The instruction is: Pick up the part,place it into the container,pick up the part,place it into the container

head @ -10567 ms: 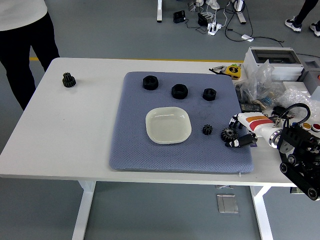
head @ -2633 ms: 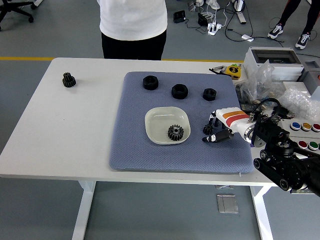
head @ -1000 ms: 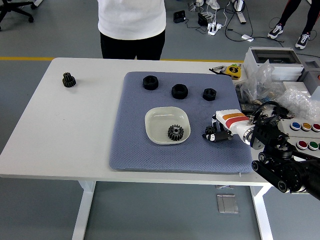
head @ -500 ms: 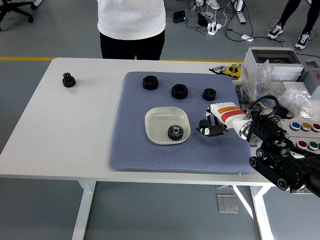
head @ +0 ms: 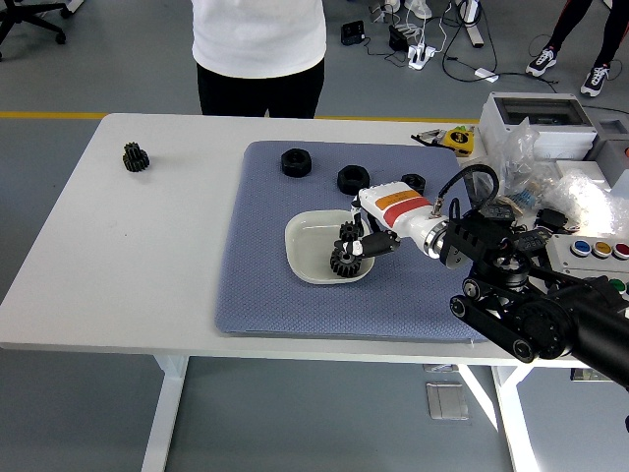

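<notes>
My right hand [head: 362, 239] reaches in from the right and hangs over the right part of the white dish [head: 313, 242] on the blue-grey mat [head: 285, 305]. Its fingers are curled around a small black gear [head: 348, 232]. Just below it, a larger black gear [head: 343, 262] lies inside the dish. Three black nut-like parts [head: 295, 162] [head: 352, 179] [head: 413, 183] stand in a row along the mat's far side. The left arm does not show.
Another black gear [head: 135, 156] sits alone at the table's far left. A person in a white top [head: 259, 39] stands at the far edge. Boxes, plastic bags and a button panel [head: 580, 258] crowd the right end of the table.
My right hand has lifted the small gear off the mat and carried it left, from beside the dish to over the dish. The larger gear in the dish has stayed put.
</notes>
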